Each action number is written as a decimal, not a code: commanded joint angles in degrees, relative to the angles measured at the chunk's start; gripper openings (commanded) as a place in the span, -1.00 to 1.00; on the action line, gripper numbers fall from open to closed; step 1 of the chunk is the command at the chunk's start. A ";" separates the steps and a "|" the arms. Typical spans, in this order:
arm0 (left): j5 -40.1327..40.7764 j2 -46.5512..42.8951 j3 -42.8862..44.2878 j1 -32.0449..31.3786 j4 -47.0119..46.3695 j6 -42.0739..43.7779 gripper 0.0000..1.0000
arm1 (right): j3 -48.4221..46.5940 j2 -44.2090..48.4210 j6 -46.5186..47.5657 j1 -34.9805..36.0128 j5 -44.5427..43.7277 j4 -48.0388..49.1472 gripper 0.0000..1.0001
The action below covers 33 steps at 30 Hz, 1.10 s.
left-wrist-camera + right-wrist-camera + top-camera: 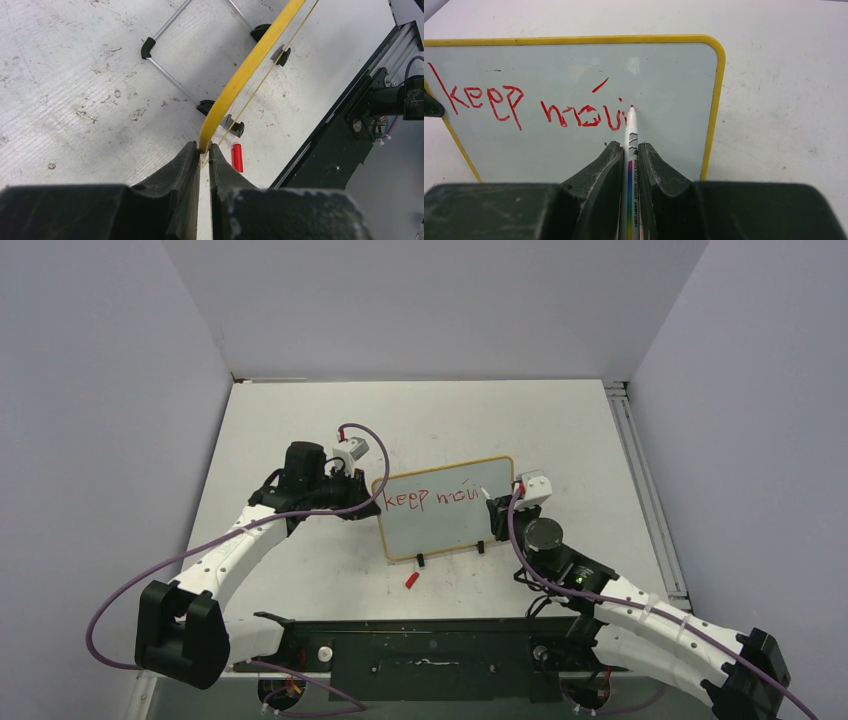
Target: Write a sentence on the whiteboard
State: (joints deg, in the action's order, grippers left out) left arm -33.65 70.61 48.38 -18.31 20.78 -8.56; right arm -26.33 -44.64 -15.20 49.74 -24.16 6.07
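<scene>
— Where's the small yellow-framed whiteboard (450, 530)?
— Upright on the pale bench (300, 430), left pincer (204, 150) clamped on its edge.
— The right pincer (629, 147)?
— Gripping a white marker (631, 125), tip seemingly touching beside the red lettering (489, 100), "keep movi".

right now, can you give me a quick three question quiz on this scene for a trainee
1. True or false: the left gripper is shut on the whiteboard.
2. Which holds the marker? A) the right gripper B) the left gripper C) neither, it lies on the table
3. Fill in: the first word of the sentence is ____.

Key: 1 true; 2 A; 3 keep
</scene>
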 commanded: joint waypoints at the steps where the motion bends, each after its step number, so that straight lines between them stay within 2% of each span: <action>1: 0.86 -0.55 2.01 0.02 -0.12 -0.32 -1.00 | 0.67 -0.28 -0.16 -0.18 -1.63 5.80 -0.89; 13: 0.80 -0.38 2.16 0.02 -0.12 -0.32 -1.00 | 1.80 -2.42 0.22 -0.32 -3.13 7.82 -0.89; 33: 0.49 -0.73 1.98 -0.06 -0.30 -0.50 -1.00 | 4.37 -0.62 -4.37 -0.17 -3.26 3.55 -0.89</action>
State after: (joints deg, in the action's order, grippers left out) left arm -33.32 70.61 48.38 -18.28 20.75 -8.62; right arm -22.61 -45.89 -18.50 49.58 -26.33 10.00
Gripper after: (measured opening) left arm 0.085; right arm 0.158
